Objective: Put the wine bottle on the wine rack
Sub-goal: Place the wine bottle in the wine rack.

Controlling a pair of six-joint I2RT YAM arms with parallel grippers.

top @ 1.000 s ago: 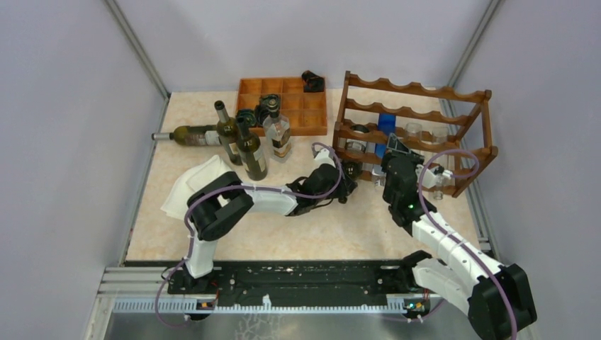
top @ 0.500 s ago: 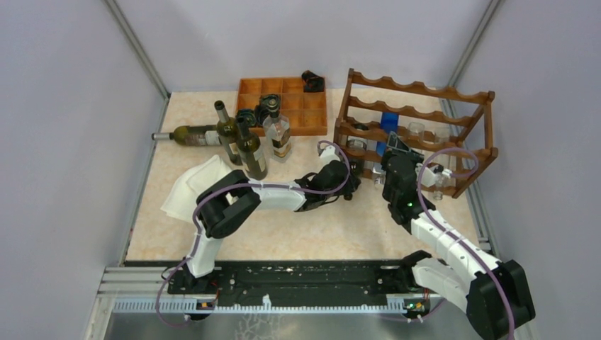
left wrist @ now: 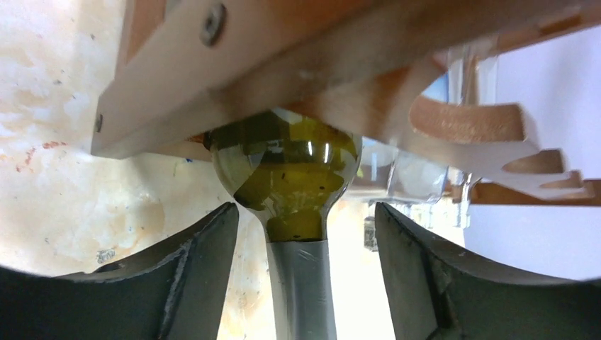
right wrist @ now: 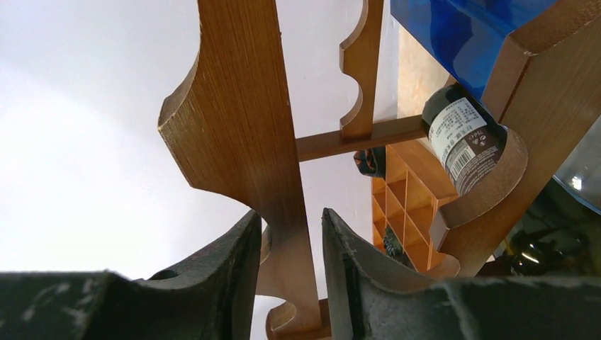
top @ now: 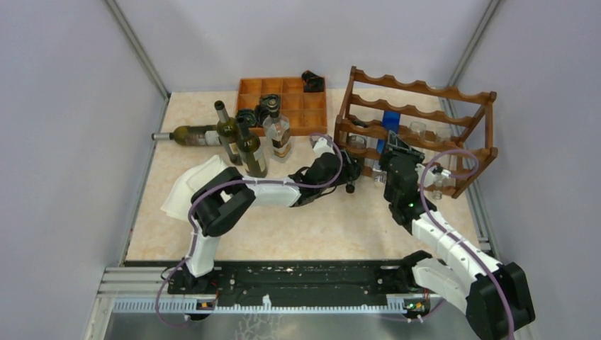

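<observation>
Two claws: both at the near left end of the wine rack (top: 418, 120).
Left claw (left wrist: 303, 227): fingers (left wrist: 191, 276) well apart, one on each side of the neck and touching it nowhere; let go, by the look.
Right claw (right wrist: 290, 234): fingers (right wrist: 212, 283) close on both sides of a scalloped wooden rail; pressing on it or only just beside it, cannot tell.
Reason for right claw: probably to steady the frame against the push of the other arm.
Wine bottle (left wrist: 287, 159): green glass, shoulder tucked under a rail, grey-capped neck pointing out toward the left claw; lying in a low tier.
Right wrist view: dark labelled body (right wrist: 464, 138) resting in a scallop, likely the same bottle.
Reason for loose neck: weight apparently carried by the rails, so no grip needed; judged as placed, or nearly.
Changed since a second ago: left arm crept slightly further in, wrist still by the left post; top corner of the rack shifted a little to the right; right arm almost where it was.
Further out: other bottles (top: 244, 145) and orange tray (top: 283, 95) well apart at the back left.
</observation>
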